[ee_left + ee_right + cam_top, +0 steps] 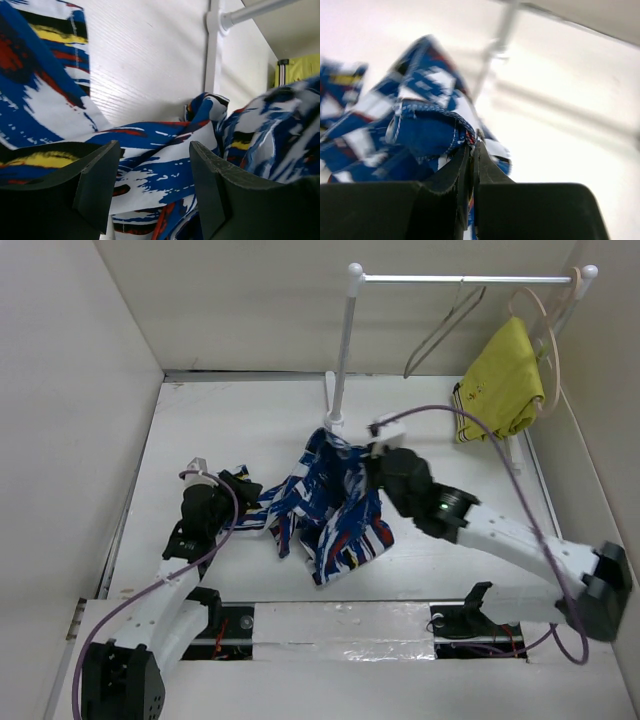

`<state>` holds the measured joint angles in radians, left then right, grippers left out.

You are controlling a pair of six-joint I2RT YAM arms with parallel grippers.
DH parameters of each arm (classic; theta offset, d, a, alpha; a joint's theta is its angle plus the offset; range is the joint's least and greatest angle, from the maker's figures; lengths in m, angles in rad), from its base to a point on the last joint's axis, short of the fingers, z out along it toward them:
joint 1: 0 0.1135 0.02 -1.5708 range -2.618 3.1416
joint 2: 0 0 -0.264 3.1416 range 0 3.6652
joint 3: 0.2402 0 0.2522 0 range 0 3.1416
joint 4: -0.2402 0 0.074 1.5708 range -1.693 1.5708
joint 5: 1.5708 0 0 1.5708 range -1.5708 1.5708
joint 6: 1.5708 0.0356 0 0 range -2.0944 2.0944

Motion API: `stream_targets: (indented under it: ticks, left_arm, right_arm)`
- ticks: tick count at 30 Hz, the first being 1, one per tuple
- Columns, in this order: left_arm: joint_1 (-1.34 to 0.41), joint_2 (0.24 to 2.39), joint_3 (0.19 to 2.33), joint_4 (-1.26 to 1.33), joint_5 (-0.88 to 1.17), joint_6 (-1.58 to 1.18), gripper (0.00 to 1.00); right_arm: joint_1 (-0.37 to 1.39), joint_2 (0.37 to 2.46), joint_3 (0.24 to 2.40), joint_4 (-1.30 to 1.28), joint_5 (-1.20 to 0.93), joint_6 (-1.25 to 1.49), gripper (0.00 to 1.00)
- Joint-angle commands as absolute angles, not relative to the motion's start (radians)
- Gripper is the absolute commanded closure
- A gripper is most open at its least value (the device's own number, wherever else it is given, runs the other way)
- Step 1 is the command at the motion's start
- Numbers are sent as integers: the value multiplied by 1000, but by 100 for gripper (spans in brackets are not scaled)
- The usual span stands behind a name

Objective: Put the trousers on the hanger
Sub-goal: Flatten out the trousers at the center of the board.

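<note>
— White table [230, 420] boxed in by pale walls, with a rail at the back. What is the right gripper [474, 145] doing?

— Its jaws are pinched tight on a hemmed edge of the trousers [330, 510], raising that fold into a peak above the heap. Holding a stitched edge probably lets the cloth hang from one firm point.

— And the left gripper [155, 148]?

— Its jaws are spread and grip nothing. It sits low at the heap's left end with printed cloth running between and beyond its fingers, seemingly lined up for a second hold.

— Why two holds?

— Judging by the tangle, the cloth needs stretching out before it can drape over a thin bar.

— Where are the trousers overall?

— Crumpled on the table between the two arms, near the foot of the post [344, 360].

— And the hanger [440, 335]?

— Hooked on the rail [460, 279], well apart from the trousers, beside a hanging yellow garment [500, 380]. Nothing is draped on it yet.
</note>
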<state>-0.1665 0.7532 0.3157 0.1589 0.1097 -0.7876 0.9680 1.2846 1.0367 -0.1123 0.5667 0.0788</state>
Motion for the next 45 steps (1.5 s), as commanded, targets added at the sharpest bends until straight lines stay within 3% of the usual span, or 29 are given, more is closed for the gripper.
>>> stream_targets:
  ticks: [1, 9, 17, 23, 27, 28, 31, 33, 34, 36, 37, 38, 39, 43, 45]
  left_arm:
    - [-166, 796, 293, 287, 209, -752, 45]
    - [-186, 874, 313, 344, 273, -733, 44]
    - [-186, 806, 333, 269, 238, -718, 44]
    - [-221, 697, 339, 118, 53, -724, 44]
    - [-245, 699, 376, 60, -27, -744, 43]
    - [-245, 703, 386, 48, -35, -749, 42]
    - [-245, 680, 385, 8, -81, -770, 42]
    - [-245, 654, 367, -27, -130, -790, 41]
    - [-245, 649, 367, -43, -146, -804, 40]
    - [-245, 640, 361, -83, -193, -819, 39]
    - [-245, 637, 354, -90, -207, -839, 39]
    - [-245, 635, 353, -118, -219, -848, 39]
    - [-245, 634, 359, -167, -253, -873, 39]
    - [-267, 598, 364, -270, -377, -967, 41]
    - [-276, 558, 353, -305, -409, -1000, 42]
  right_arm:
    - [872, 1077, 861, -167, 652, 253, 100]
    - [528, 476, 603, -434, 660, 529, 100]
    - [419, 377, 598, -626, 629, 662, 100]
    - [419, 318, 736, -771, 658, 669, 100]
    - [419, 243, 814, -808, 710, 643, 77]
    - [419, 229, 842, -807, 724, 626, 57]
    - [419, 209, 896, -821, 790, 546, 29]
    - [419, 219, 919, -755, 770, 436, 19]
    - [419, 259, 925, -743, 709, 422, 18]
    - [419, 328, 911, -643, 453, 300, 24]
    - [419, 445, 913, -638, 375, 285, 32]
    - [419, 510, 913, -641, 295, 293, 74]
    - [443, 610, 866, -579, 127, 258, 100]
    - [529, 724, 712, -384, -12, 252, 100]
    - [610, 758, 678, -348, 55, 259, 100]
